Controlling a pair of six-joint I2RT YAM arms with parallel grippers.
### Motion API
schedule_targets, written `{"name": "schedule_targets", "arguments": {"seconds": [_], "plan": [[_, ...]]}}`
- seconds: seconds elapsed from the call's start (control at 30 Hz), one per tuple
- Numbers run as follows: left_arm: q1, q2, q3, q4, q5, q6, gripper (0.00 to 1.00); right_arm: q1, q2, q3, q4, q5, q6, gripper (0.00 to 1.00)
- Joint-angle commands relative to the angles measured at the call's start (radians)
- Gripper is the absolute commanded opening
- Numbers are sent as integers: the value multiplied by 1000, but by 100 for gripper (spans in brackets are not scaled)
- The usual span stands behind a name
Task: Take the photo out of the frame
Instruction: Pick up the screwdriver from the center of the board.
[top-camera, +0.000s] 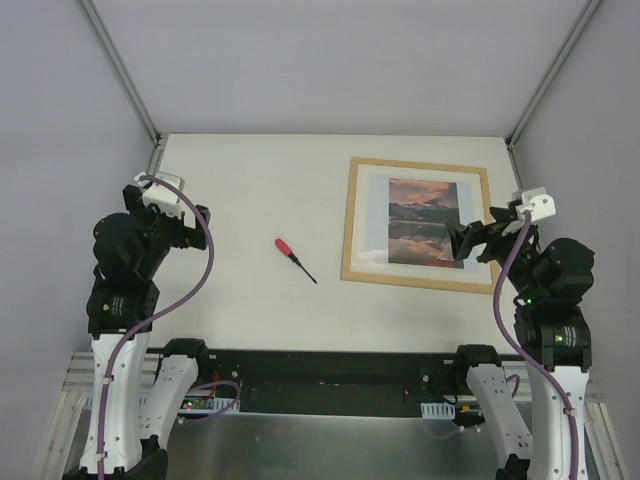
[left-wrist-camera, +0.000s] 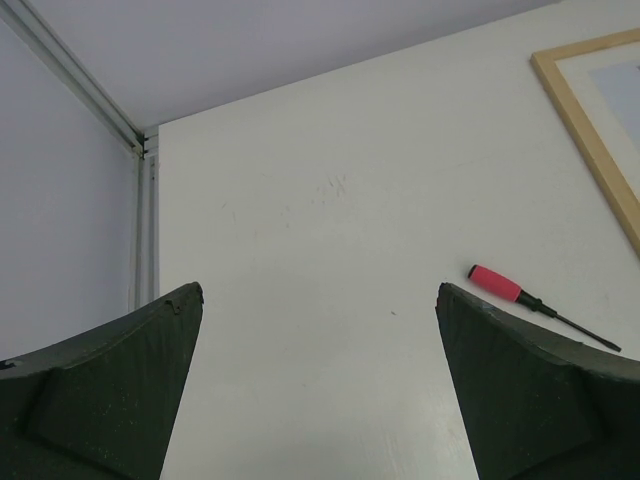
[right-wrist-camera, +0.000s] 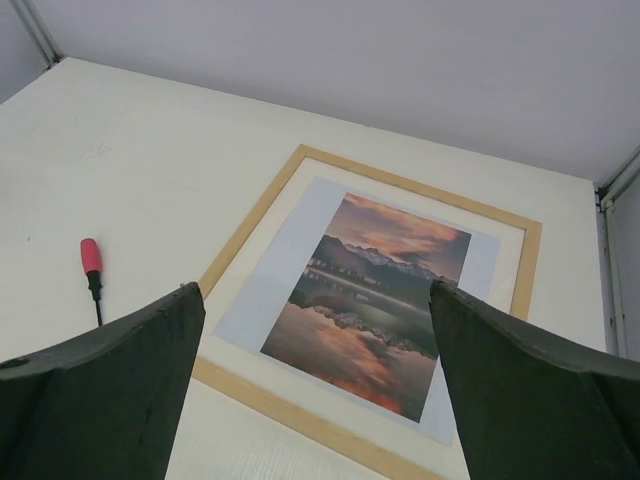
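Left gripper (left-wrist-camera: 320, 292): fingers (left-wrist-camera: 120, 390) spread wide, nothing between them, touching nothing, table (left-wrist-camera: 300, 200) beneath. Right gripper (right-wrist-camera: 315, 290): fingers (right-wrist-camera: 530, 390) just as wide, empty, hovering over the right side of the frame (right-wrist-camera: 247, 228). The photo (right-wrist-camera: 372, 290) sits inside the frame, face up. Frame lies flat on the table's right half. Red-handled screwdriver (top-camera: 294, 257) mid-table, left of the frame, apart from it.

Bare table (top-camera: 230, 190) at left, screwdriver (top-camera: 295, 259) mid-table, frame (top-camera: 348, 220) lying flat right
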Motion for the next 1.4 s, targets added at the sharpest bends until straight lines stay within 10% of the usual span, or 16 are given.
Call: {"name": "schedule_targets", "arguments": {"seconds": [0.0,0.33,1.03,1.37], "plan": [[17,-1,1,15,22,-15,99,5,9,25,18,-128,-90,96],[17,10,23,-20,31,60,99,28,151,226,-143,-410,-200,96],[174,41,-45,-32,191,19,99,729,939,480,34,242,-188,96],[177,-24,-128,-35,194,66,99,810,1400,855,-45,163,-42,95]]}}
